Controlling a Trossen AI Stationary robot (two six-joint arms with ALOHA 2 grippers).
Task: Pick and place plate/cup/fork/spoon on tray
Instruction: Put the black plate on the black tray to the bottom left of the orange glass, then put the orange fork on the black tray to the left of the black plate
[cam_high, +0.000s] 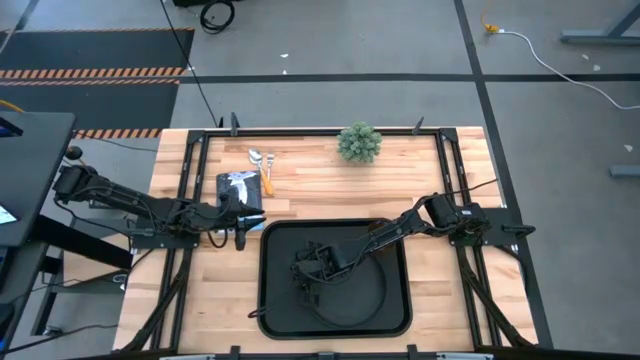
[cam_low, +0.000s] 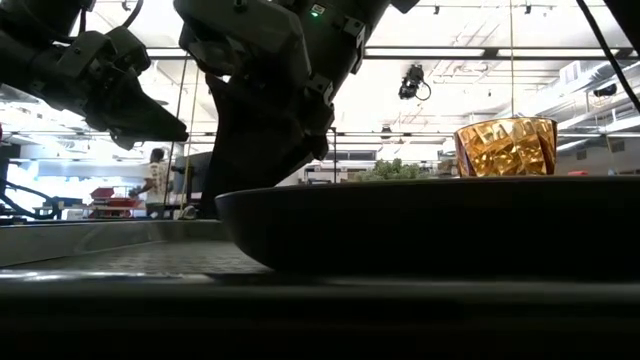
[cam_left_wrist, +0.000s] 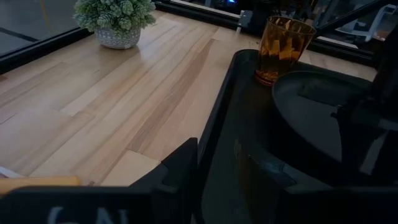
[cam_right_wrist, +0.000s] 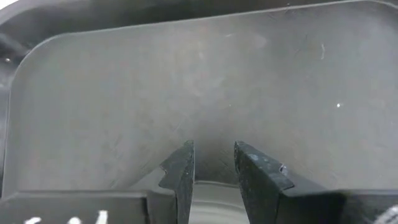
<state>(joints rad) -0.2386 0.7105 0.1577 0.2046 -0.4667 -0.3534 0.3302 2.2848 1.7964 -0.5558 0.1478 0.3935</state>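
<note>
The round black plate (cam_high: 358, 292) lies on the black tray (cam_high: 266, 292); it also shows in the low view (cam_low: 420, 225). The amber cup (cam_left_wrist: 283, 40) stands upright in a tray corner, hidden under my right arm in the high view. My right gripper (cam_high: 305, 272) is down at the plate's left rim, its fingers a narrow gap apart over the tray floor (cam_right_wrist: 214, 163). The spoon (cam_high: 255, 156) and fork (cam_high: 268, 178) lie side by side on the table at the far left. My left gripper (cam_high: 240, 232) waits by the tray's far left corner, slightly open and empty. My right gripper slants down from the table's right side to the plate's left rim (cam_low: 232, 200). Its own body hides the rim there, and I cannot tell whether the fingers touch the plate. The plate rests on the tray.
A small green potted plant (cam_high: 359, 142) stands at the table's far edge. A dark rectangular thing with a pale patch (cam_high: 240, 187) lies next to the fork. Bare wood lies left and right of the tray. A person stands far off in the room (cam_low: 157, 180).
</note>
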